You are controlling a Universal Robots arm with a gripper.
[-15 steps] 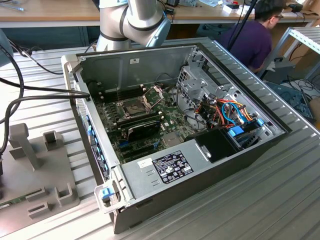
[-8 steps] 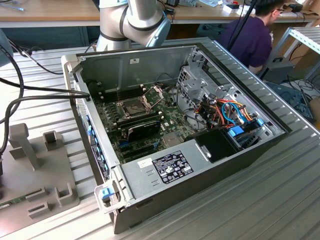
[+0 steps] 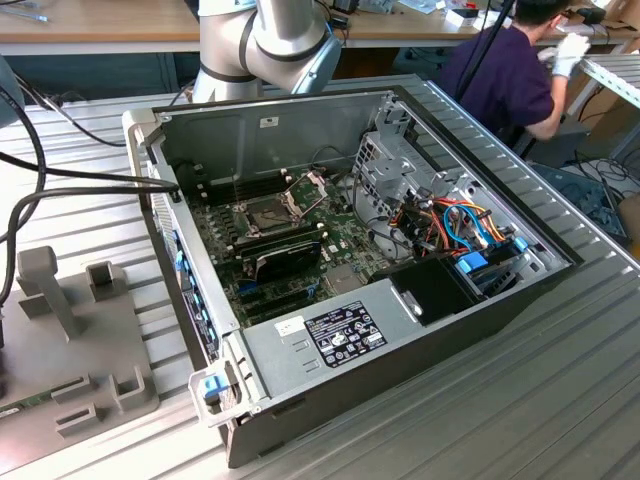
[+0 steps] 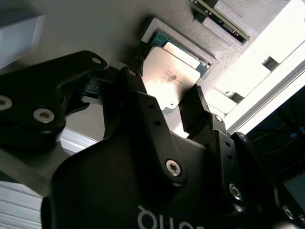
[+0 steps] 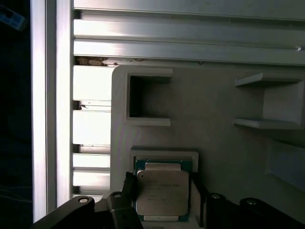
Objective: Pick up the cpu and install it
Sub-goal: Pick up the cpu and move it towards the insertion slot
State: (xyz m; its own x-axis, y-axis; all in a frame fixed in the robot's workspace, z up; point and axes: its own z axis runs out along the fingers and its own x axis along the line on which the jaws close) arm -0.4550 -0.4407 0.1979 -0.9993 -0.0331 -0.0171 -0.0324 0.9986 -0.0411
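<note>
- Claw, second wrist view: its two dark fingers sit against opposite edges of the cpu, closed on it as far as can be judged. The cpu lies flat, silvery top up, in a shallow raised pocket of a grey holder.
- First wrist view: the claw is seen from straight above. One finger stands at each side of the cpu, which is seated inside the pocket rim on the holder. The cpu's green border peeks out around the metal top. Beside the holder run the pale ribs of the table.
- Exterior view: an open computer case lies on the ribbed table. On its board the dark socket is bare, with its shiny frame hinged open. The grey holder lies at the exterior view's left, well apart from the socket. The arm rises behind the case, and a person works at the far right.
- Doing it well, in my judgement: keep the grip square on the edges and the chip level, and lift it straight out so no corner catches the rim.
- Count: one cpu, one claw with two fingers, one holder, one case, one socket, one person.
</note>
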